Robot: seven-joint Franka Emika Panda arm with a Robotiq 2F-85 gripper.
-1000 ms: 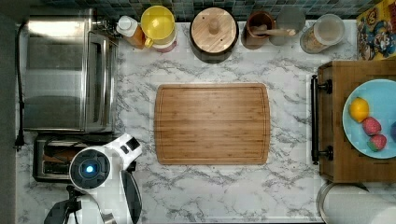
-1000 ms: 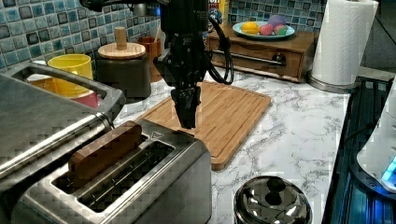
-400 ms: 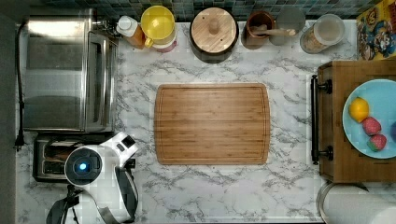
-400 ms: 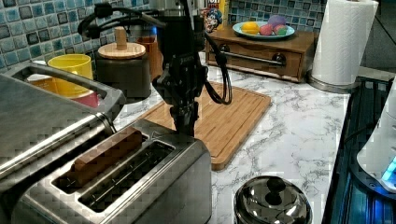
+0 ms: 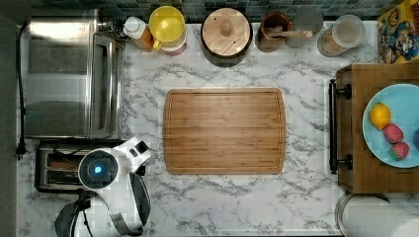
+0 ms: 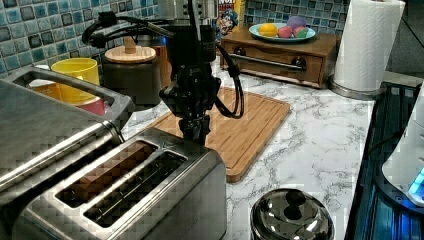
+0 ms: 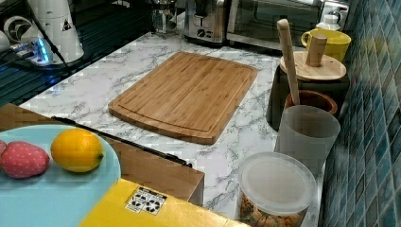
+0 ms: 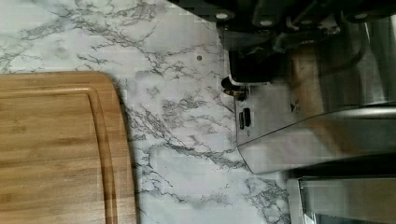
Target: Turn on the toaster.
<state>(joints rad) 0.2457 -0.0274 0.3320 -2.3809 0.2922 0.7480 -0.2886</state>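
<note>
At the top view's eight o'clock, I find the toaster [image 5: 54, 168] largely covered by the arm's white wrist housing, so its lever end is hidden from that camera. From the left view, the toaster [image 6: 125, 195] fills the near corner, two long slots open upward, something brown sitting low in the slot nearer the toaster oven [image 6: 45, 130]. The gripper [image 6: 195, 131] hangs at the toaster's far end, its tip down behind the top edge; the claw is nearly closed, though the toaster body cuts off the fingertips. On the wrist view, dark gripper parts overlap the toaster's end face [image 8: 280, 107], and the lever knob is hard to make out beneath them. Just beyond that end lies the cutting board [image 6: 240, 130], at the counter's centre. A lidded steel pot [image 6: 292, 215] stands at four o'clock of the toaster in the left view. Black cables loop off the arm toward the board.
</note>
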